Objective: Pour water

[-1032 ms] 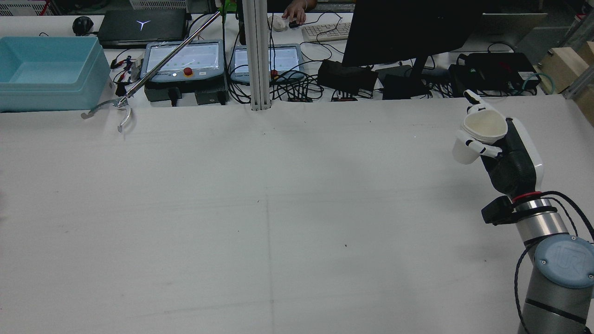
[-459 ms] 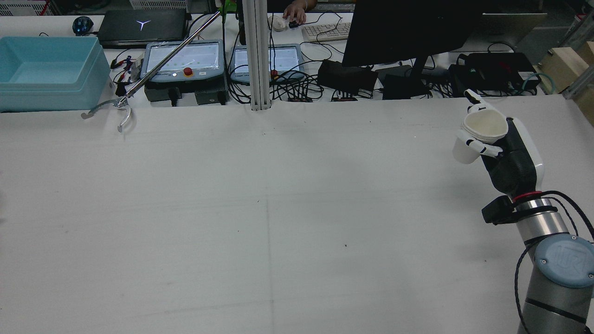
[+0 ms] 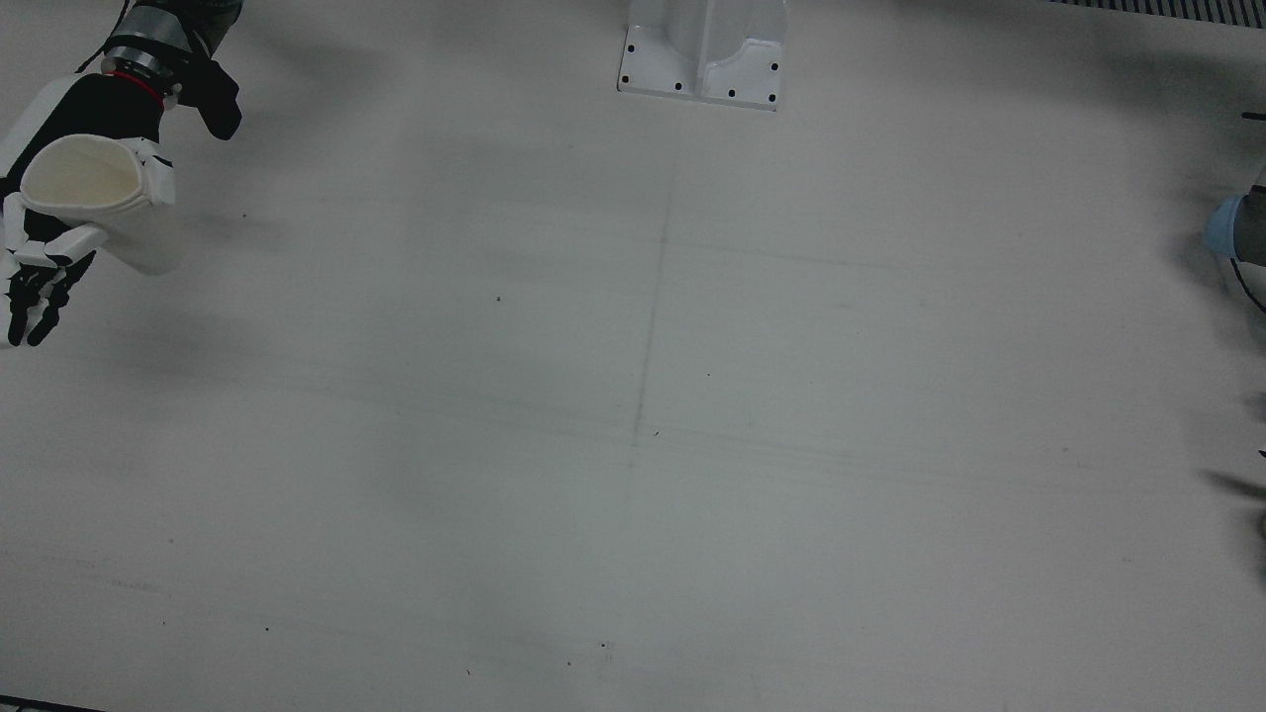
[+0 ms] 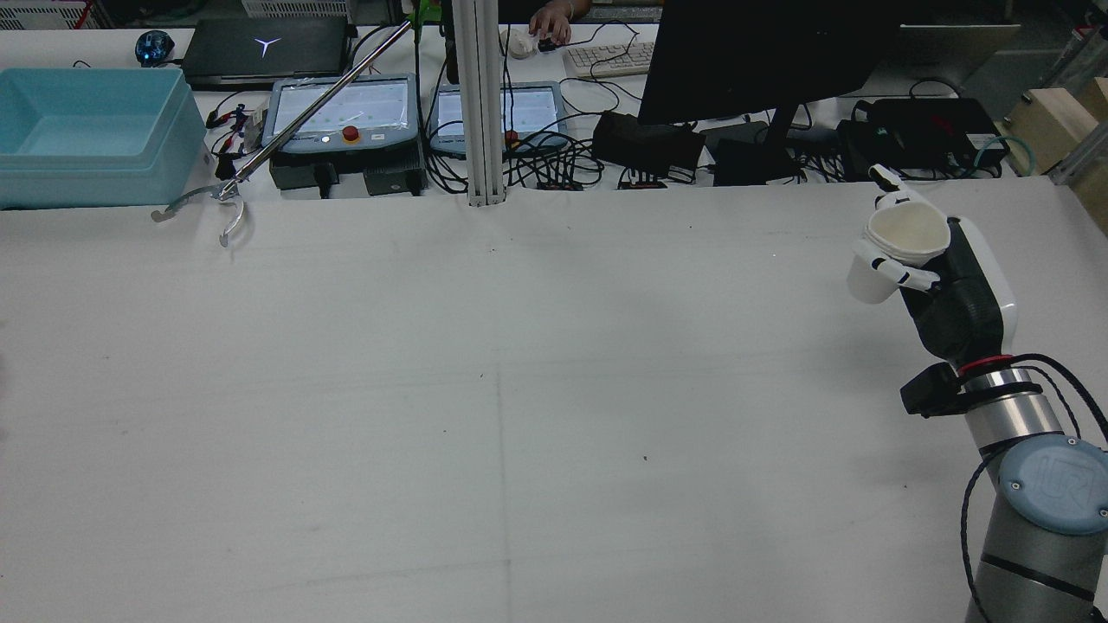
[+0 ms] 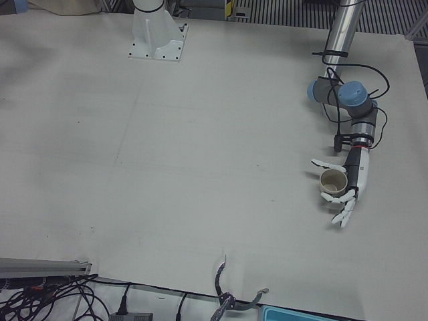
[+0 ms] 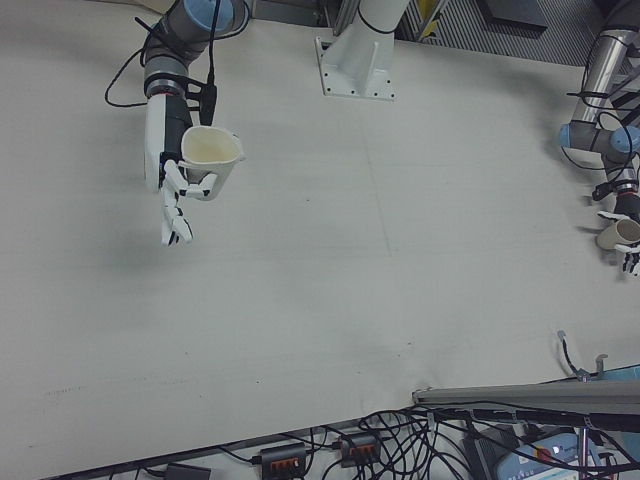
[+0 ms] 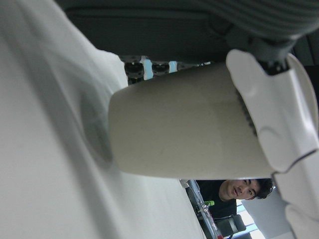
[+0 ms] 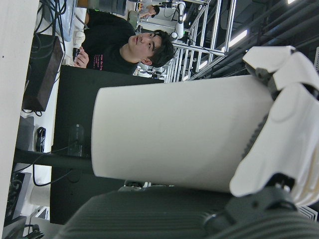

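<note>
Two paper cups, white one held off the worktop (image 4: 485, 415), tan one standing on it, well apart, one at each side edge. Right hand (image 4: 948, 285) clamped on white cup (image 4: 900, 247) nr the right edge, far half toward the operators' desk; cup raised clear of the surface, mouth up and tilted a bit, inside looks pale and dry as far as can be told. Same white cup (image 3: 94, 203) in front view at top-left, fingers (image 3: 45, 247) wrapped across its side, remaining fingertips splayed past it. In right-front view, right hand (image 6: 180, 175) w/ cup hanging above its own shadow. In right hand view, cup wall (image 8: 174, 132) filling frame, fingers (image 8: 279, 139) pressed on it nr the rim end. Left hand (image 5: 344, 190) loosening round tan cup (image 5: 332, 182) nr the left edge, mouth up, roughly upright; seen again tiny at the right margin of right-front view. In left hand view, tan cup (image 7: 184, 124) lying sideways in frame, base end resting on the cloth, shadow beneath, fingers (image 7: 279, 109) loosening nr the rim. Water level in either cup: cannot tell. Middle of worktop bare, faint crease lines only. Beyond the far edge: blue bin (image 4: 86, 130), reach-grabber tool (image 4: 260, 147) w/ claw resting on the far-left corner area, two teach pendants (image 4: 342, 108), monitor (image 4: 762, 52), a person's hand (image 4: 550, 22) by a keyboard.
</note>
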You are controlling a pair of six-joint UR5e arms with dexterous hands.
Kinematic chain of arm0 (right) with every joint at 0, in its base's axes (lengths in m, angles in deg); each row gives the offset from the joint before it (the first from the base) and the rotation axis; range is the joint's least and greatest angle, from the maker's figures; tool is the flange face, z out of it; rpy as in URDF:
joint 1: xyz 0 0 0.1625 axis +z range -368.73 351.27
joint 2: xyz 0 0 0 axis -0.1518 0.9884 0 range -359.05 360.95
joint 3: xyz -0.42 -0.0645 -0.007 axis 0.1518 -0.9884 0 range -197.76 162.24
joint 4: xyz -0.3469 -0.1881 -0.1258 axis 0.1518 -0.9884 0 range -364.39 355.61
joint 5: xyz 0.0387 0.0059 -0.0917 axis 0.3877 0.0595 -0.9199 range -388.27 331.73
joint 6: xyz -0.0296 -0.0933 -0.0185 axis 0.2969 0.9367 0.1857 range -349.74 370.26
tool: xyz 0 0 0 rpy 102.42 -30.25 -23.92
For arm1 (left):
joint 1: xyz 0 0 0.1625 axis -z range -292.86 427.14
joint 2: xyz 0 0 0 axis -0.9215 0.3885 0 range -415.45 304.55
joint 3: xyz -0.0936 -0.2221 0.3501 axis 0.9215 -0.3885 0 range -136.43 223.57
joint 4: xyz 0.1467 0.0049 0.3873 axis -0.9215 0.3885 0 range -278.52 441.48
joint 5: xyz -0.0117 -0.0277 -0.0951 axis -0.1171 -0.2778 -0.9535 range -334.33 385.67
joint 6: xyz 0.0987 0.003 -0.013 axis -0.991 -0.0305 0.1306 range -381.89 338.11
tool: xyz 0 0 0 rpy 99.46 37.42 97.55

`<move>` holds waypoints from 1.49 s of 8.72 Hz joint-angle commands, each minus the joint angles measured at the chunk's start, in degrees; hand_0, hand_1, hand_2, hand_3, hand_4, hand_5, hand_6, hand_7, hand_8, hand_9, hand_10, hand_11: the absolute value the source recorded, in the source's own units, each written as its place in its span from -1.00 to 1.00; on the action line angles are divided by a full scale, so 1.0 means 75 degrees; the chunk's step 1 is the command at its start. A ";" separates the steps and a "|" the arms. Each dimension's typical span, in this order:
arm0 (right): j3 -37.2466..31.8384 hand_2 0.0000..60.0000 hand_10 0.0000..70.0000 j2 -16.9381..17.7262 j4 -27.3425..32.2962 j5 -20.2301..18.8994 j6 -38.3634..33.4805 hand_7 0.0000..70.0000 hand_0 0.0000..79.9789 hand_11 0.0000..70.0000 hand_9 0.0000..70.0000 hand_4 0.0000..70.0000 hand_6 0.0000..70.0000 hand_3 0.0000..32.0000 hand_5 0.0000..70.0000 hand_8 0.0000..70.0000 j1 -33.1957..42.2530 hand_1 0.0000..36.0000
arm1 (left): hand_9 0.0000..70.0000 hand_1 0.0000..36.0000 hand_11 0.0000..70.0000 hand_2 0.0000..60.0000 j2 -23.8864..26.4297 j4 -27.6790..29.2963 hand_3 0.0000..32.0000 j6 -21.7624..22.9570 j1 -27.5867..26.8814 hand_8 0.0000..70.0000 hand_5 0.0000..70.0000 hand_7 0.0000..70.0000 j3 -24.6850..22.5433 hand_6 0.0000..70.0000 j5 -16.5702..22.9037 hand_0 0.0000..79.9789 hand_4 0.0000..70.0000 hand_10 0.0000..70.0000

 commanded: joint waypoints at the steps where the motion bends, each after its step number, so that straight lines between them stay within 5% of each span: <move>1: 0.0007 0.81 -0.88 -0.0012 0.0000 0.0000 0.0000 -0.56 0.12 -0.80 -0.87 -0.21 -0.77 -1.00 1.00 -0.97 0.0005 0.10 | -0.86 -0.54 -0.64 -1.00 0.0006 -0.0002 -1.00 0.0015 -0.0008 -0.92 -0.69 -0.66 0.0029 -0.67 0.0005 0.25 -0.02 -0.77; 2: 0.0007 0.81 -0.88 -0.0012 0.0000 0.0000 0.0000 -0.56 0.12 -0.80 -0.87 -0.21 -0.77 -1.00 1.00 -0.97 0.0005 0.10 | -0.93 -0.53 -0.67 -1.00 -0.0040 0.0009 -1.00 0.0039 -0.0008 -0.97 -0.94 -0.74 0.0029 -0.73 -0.0018 0.25 -0.17 -0.80; 3: 0.0007 0.81 -0.88 -0.0012 0.0000 0.0000 0.0000 -0.56 0.12 -0.80 -0.87 -0.21 -0.77 -1.00 1.00 -0.97 0.0005 0.10 | -1.00 -0.49 -0.75 -1.00 -0.0087 0.0021 -1.00 0.0050 -0.0008 -1.00 -1.00 -0.89 0.0029 -0.88 -0.0019 0.26 -0.45 -0.86; 5: 0.0007 0.81 -0.88 -0.0012 0.0000 0.0000 0.0000 -0.56 0.12 -0.80 -0.87 -0.21 -0.77 -1.00 1.00 -0.97 0.0005 0.11 | -1.00 -0.46 -0.85 -1.00 -0.0122 0.0033 -1.00 0.0074 -0.0008 -1.00 -1.00 -1.00 0.0064 -1.00 -0.0030 0.26 -0.64 -0.93; 9: 0.0019 0.79 -0.88 -0.0012 0.0000 0.0000 0.0012 -0.56 0.13 -0.80 -0.87 -0.21 -0.76 -1.00 1.00 -0.97 0.0110 0.10 | -1.00 -0.46 -0.87 -1.00 -0.0262 0.0056 -1.00 0.0097 0.0039 -1.00 -1.00 -1.00 0.0111 -1.00 -0.0019 0.27 -0.71 -0.94; 11: -0.0016 0.78 -0.88 0.0023 0.0000 -0.0012 0.0070 -0.56 0.13 -0.80 -0.87 -0.21 -0.76 -1.00 1.00 -0.97 0.0309 0.10 | -1.00 -0.42 -0.86 -1.00 -0.0286 0.0045 -1.00 0.0168 0.0644 -1.00 -1.00 -1.00 -0.0098 -1.00 -0.0019 0.28 -0.68 -0.94; 13: -0.0679 0.77 -0.86 -0.0012 0.0035 -0.0023 0.0024 -0.52 0.10 -0.77 -0.84 -0.20 -0.75 -1.00 1.00 -0.95 0.0345 0.06 | -1.00 -0.42 -0.87 -1.00 -0.0392 0.0068 -1.00 0.0179 0.0824 -1.00 -1.00 -1.00 -0.0274 -1.00 -0.0030 0.29 -0.69 -0.95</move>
